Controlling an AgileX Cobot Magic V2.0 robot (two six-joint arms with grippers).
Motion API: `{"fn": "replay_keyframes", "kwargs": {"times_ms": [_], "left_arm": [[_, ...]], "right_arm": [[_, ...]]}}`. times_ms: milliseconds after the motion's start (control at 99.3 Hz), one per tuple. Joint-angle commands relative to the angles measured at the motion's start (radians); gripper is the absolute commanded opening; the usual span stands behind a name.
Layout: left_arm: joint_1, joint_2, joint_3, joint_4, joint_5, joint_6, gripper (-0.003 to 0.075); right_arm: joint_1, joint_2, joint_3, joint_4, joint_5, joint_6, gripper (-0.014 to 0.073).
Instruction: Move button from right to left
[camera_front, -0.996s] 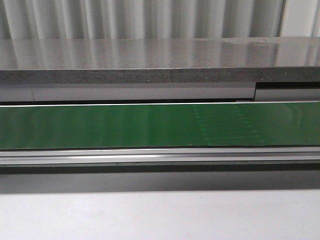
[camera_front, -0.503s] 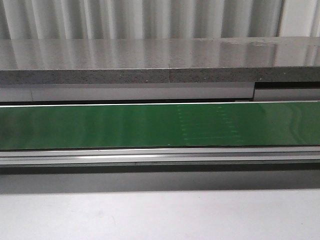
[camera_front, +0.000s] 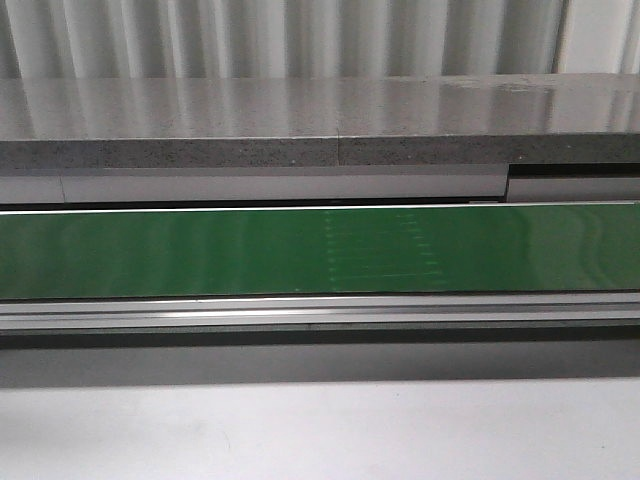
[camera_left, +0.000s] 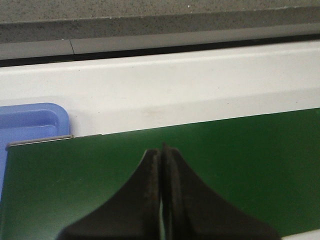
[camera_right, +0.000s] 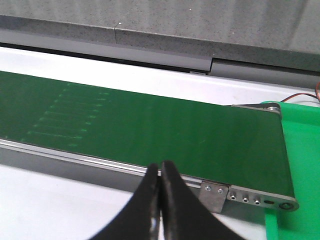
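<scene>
The button is out of view in every frame. My left gripper is shut with nothing between its black fingers, and it hangs over the green conveyor belt near the belt's end. My right gripper is shut and empty too, and it sits over the belt's near metal rail. Neither gripper appears in the front view, where the green belt runs bare across the picture. A faint pale stitch pattern marks the belt there, and the same stitch pattern shows in the right wrist view.
A blue tray sits off the belt's left end. A green bin stands at the belt's right end beside the end roller. A grey stone ledge runs behind the conveyor. White tabletop lies in front.
The pale stitch pattern on the belt has shifted leftward in the front view, so the belt is running toward the left. My left gripper has also shut, risen and moved sideways.
</scene>
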Motion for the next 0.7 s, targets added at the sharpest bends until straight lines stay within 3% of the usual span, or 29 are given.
{"fn": "replay_keyframes", "kwargs": {"times_ms": [0,362,695], "left_arm": [[-0.007,-0.09,0.032,-0.052,-0.087,-0.013,-0.002],[-0.007,-0.356,0.253,-0.069,-0.122,-0.013,-0.002],[0.011,-0.497,0.361,-0.054,-0.125,-0.013,-0.002]], "right_arm": [[0.001,0.007,-0.024,0.008,-0.078,-0.007,-0.0067],[0.001,0.007,-0.024,0.008,-0.078,-0.007,-0.0067],[0.001,0.007,-0.024,0.008,-0.078,-0.007,-0.0067]]}}
